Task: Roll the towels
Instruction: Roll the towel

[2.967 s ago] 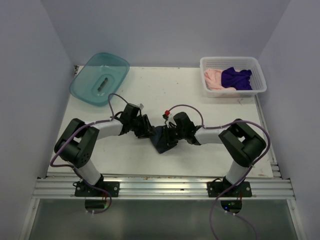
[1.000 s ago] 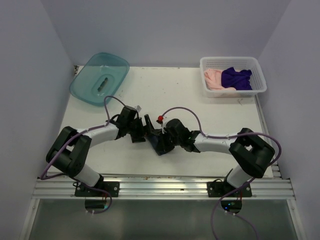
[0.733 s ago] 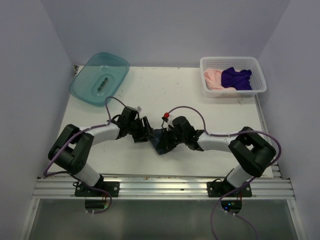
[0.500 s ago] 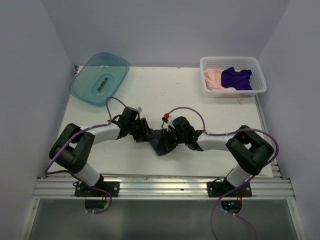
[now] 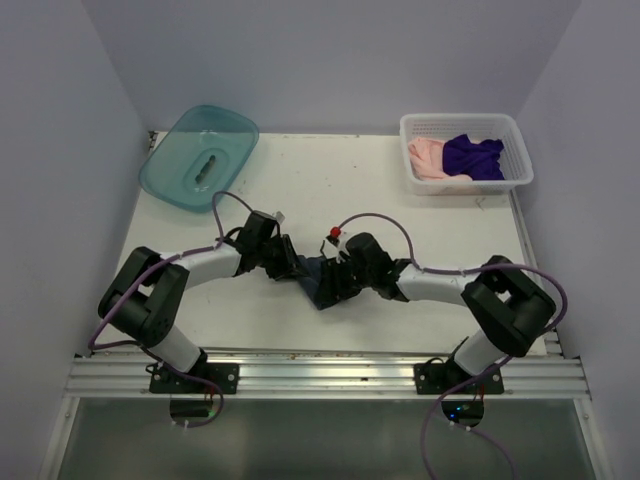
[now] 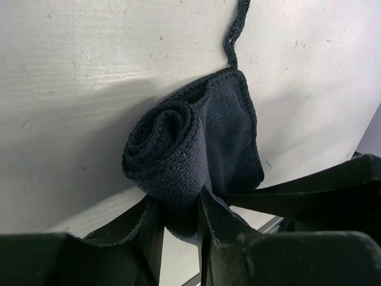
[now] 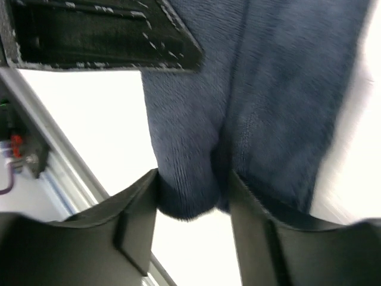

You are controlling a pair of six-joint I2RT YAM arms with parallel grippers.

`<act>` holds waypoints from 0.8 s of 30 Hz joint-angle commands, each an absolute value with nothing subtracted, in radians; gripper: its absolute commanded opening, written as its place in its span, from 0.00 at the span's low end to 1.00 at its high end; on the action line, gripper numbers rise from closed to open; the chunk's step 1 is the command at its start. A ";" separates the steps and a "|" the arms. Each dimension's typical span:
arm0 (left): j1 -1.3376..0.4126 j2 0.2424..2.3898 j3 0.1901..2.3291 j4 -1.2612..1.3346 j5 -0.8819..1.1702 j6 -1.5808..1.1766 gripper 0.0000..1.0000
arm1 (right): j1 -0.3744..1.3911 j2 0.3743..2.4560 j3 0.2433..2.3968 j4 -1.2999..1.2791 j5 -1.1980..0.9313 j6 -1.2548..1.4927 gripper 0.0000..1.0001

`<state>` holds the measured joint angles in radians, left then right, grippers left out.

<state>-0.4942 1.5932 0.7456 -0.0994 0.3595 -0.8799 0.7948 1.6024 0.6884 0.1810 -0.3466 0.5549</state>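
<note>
White table (image 5: 330, 185) | slate-blue towel (image 6: 178, 155) — half rolled, tail flat

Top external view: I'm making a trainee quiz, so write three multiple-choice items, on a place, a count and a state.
1. The white plastic mesh basket stands at: A) far right corner B) far left corner C) near edge.
2. Towels in it: A) one B) two C) four.
3. The dark slate-blue cloth towel is: A) spread flat B) partly rolled C) in the basket.
A: it sits far right. B: a pale pink towel and a deep purple towel. B: its end is coiled.
</note>
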 commanded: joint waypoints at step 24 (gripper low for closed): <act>-0.494 1.566 0.792 -0.158 0.304 -0.893 0.27 | 1.305 1.735 1.137 -0.351 0.670 0.169 0.58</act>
<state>-0.4942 1.5929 0.7601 -0.1452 0.3218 -0.8806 1.2903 1.7130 1.0801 -0.3302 0.5686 0.2111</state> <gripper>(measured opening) 0.272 0.588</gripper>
